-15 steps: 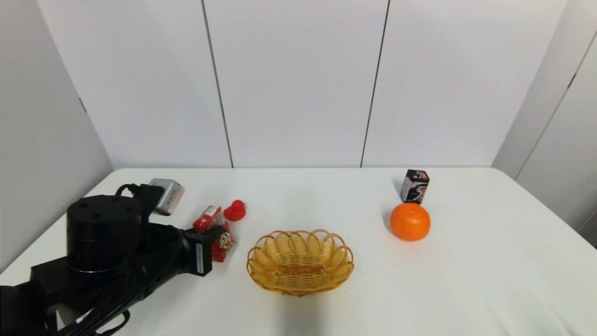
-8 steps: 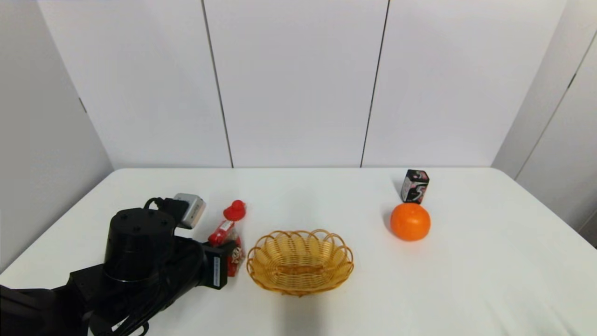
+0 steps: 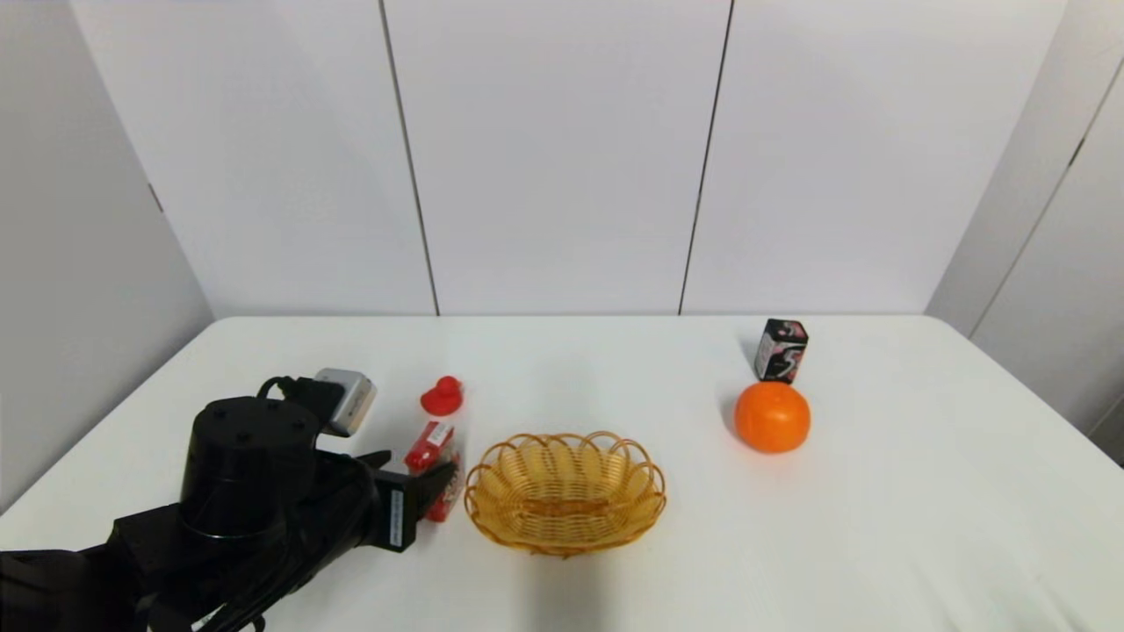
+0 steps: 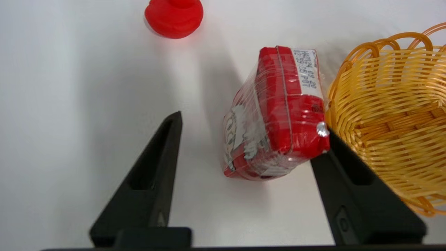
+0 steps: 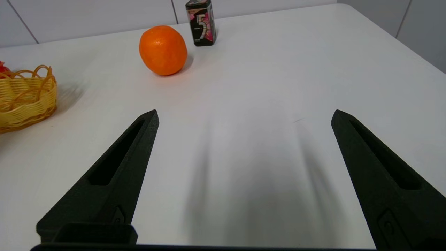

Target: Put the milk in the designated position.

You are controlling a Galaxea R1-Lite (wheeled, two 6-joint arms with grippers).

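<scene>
Milk [image 4: 275, 115], a small red carton wrapped in clear film, stands upright on the table [image 3: 562, 369] just beside the basket [image 3: 565, 491], on the side toward the robot's left arm. One upper corner is close to the basket's rim; I cannot tell whether they touch. It sits between the basket and the left gripper [image 4: 251, 139], whose fingers are spread wide with the carton between them. One finger [image 4: 348, 174] is at the carton's basket-side corner, seemingly touching it, while the other finger [image 4: 156, 164] is well apart from the carton's printed face.

The carton looks light and fairly stiff, but the shiny film is likely slippery and the board walls would dent under a hard squeeze. It could easily tip or slide when nudged. The best hold seems to be across its two broad flat faces, near the middle of its height, with moderate pressure; gripping at a corner or on the folded top would likely let it twist out.

Beyond the milk from the basket's left end sits a red toy duck [image 3: 442, 396]. Well to the basket's right are an orange [image 3: 772, 417] and, just behind it, a black-and-pink box [image 3: 781, 350].

The right gripper [image 5: 244, 115] hovers over bare table on the orange's side of the basket, fingers spread and empty.
</scene>
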